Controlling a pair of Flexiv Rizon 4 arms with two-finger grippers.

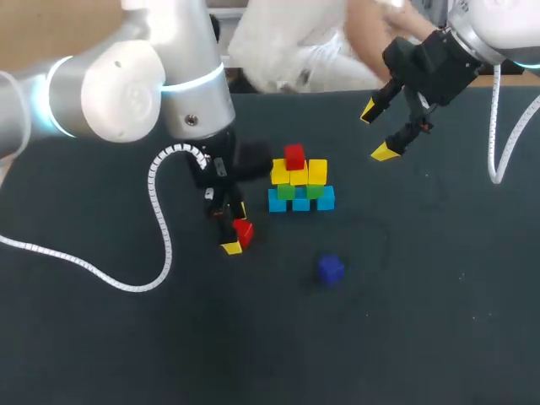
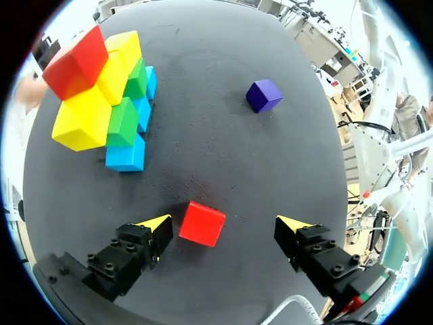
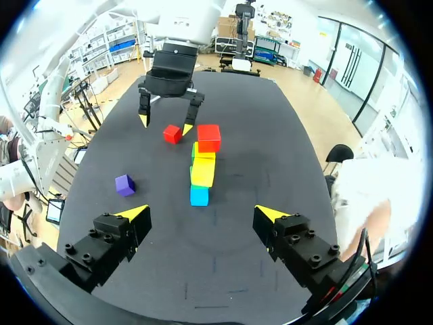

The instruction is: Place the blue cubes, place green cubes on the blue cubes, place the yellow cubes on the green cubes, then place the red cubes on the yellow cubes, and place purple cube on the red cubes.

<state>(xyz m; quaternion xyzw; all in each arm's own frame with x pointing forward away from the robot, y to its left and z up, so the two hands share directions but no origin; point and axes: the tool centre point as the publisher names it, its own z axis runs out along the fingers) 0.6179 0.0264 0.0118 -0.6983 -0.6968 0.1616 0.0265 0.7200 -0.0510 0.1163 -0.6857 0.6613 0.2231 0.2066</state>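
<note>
Foreground first: a small purple cube (image 1: pixel 331 268) sits alone on the black tabletop (image 1: pixel 422 337), lower centre of the head view and well apart from everything else. It is the last piece to go on.

Up and to the left of it, my left gripper (image 2: pixel 226 225) is down at the table with its fingers spread wide around a loose red cube (image 2: pixel 201 223). It grips nothing. The cube lies close beside one finger and well off the other, turned slightly askew to both.

At frame centre stands the stack: a row of blue cubes (image 1: pixel 301 202), green cubes (image 1: pixel 295 191) on them, yellow cubes (image 1: pixel 298 175) above, and one red top cube (image 1: pixel 294 156).

Farthest off, at upper right, my right gripper (image 1: pixel 377 132) hangs above the table, wide open and empty.

My worry is the grasp. I judge that closing on an off-centre, skewed cube would shove or twist it, leaving a corner pinch that slips in transit. The placement beside the top cube is tight, too. A finger brushing the yellow row could knock over the whole stack.
</note>
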